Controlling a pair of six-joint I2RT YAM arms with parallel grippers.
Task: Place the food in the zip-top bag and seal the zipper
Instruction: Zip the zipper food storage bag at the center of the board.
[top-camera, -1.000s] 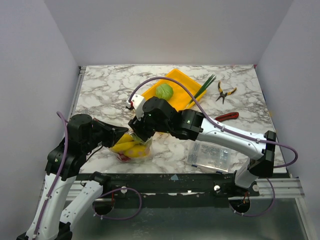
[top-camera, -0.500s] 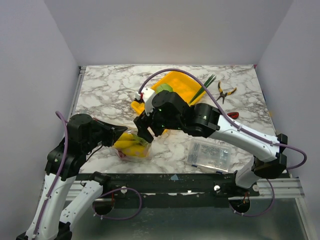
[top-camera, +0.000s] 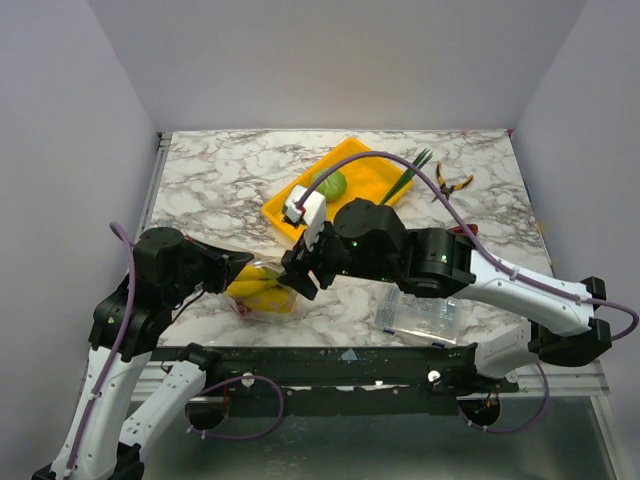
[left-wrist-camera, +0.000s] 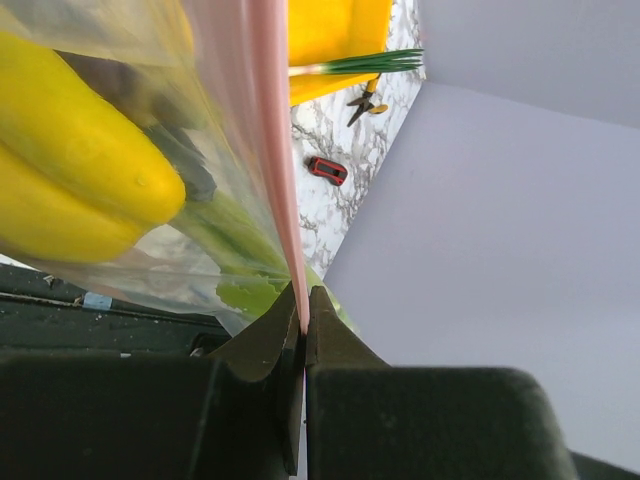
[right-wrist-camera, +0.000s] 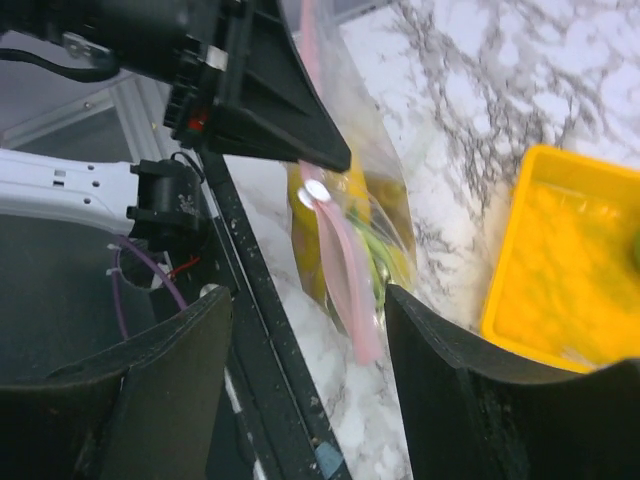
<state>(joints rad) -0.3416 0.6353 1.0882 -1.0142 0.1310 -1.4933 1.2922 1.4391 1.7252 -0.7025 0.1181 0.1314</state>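
Right claw (top-camera: 302, 277) is at the bag's right side, fingers apart, holding nothing. Left claw (left-wrist-camera: 304, 305) is clamped on the pink zipper (left-wrist-camera: 270, 150) at the bag's left side. Bag sits near-left on the worktop (top-camera: 210, 190), bananas (left-wrist-camera: 70, 170) inside. Green ball (top-camera: 330, 184) lies in the yellow tray (top-camera: 372, 168) far middle, leek (top-camera: 405, 178) across its right edge.

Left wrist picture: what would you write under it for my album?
Left gripper pinches the pink zipper of the clear bag, yellow bananas inside.
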